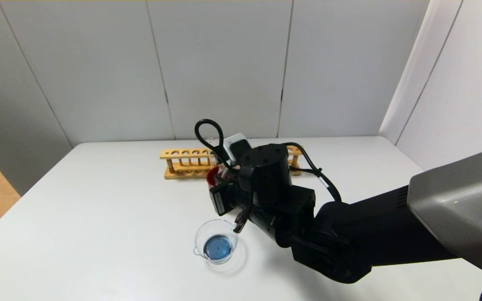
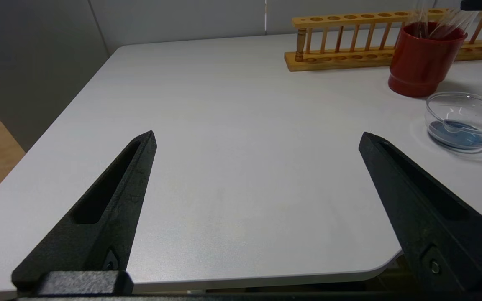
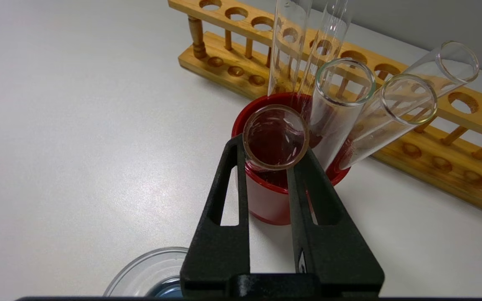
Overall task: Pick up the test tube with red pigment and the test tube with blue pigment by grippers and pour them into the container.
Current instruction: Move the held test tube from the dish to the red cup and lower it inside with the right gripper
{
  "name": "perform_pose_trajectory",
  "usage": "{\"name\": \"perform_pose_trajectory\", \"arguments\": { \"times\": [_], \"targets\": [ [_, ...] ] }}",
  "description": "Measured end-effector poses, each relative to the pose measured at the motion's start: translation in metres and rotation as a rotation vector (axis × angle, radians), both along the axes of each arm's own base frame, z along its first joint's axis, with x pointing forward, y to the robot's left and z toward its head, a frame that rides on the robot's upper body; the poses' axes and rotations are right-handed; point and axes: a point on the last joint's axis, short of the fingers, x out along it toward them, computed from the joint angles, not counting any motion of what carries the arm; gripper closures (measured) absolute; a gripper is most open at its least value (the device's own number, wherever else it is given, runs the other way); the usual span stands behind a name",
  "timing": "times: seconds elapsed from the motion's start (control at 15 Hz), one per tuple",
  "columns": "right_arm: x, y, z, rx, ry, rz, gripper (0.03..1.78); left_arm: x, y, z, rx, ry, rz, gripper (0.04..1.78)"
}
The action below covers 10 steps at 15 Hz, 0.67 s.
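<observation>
Toward the far edge of the bench, the right gripper (image 3: pixel 272 161) pinches a clear test tube (image 3: pixel 275 138) just below its rim, its lower part inside the dark red cup (image 3: pixel 266 200). Whether this is the red-pigment tube cannot be told. Five more clear tubes (image 3: pixel 337 104) lean in the same cup. Just behind it, along the far edge, lies the wooden rack (image 1: pixel 186 163), its visible holes empty. The container (image 1: pixel 216 241) sits nearer the front edge, close to the cup, with blue liquid pooled in its bottom. No legible writing shows anywhere. The left gripper (image 2: pixel 257 140) hangs over the bare white table (image 2: pixel 224 125) by the front-left corner, jaws spread wide.
</observation>
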Motion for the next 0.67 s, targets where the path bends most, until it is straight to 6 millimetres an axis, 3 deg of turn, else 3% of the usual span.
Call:
{"name": "perform_pose_trajectory", "arguments": {
  "times": [0.2,0.53,0.67],
  "targets": [
    [-0.0004,0.0,0.0016,0.004,-0.003,0.0,1.25,0.0,0.0,0.0,0.0,0.0,0.0,0.11],
    [-0.0003,-0.0004,0.0048,0.013,-0.008,-0.003,0.43,0.0,0.0,0.0,0.0,0.0,0.0,0.11],
    [0.0002,-0.0015,0.0081,0.02,-0.014,-0.005,0.22,0.0,0.0,0.0,0.0,0.0,0.0,0.11]
  ]
}}
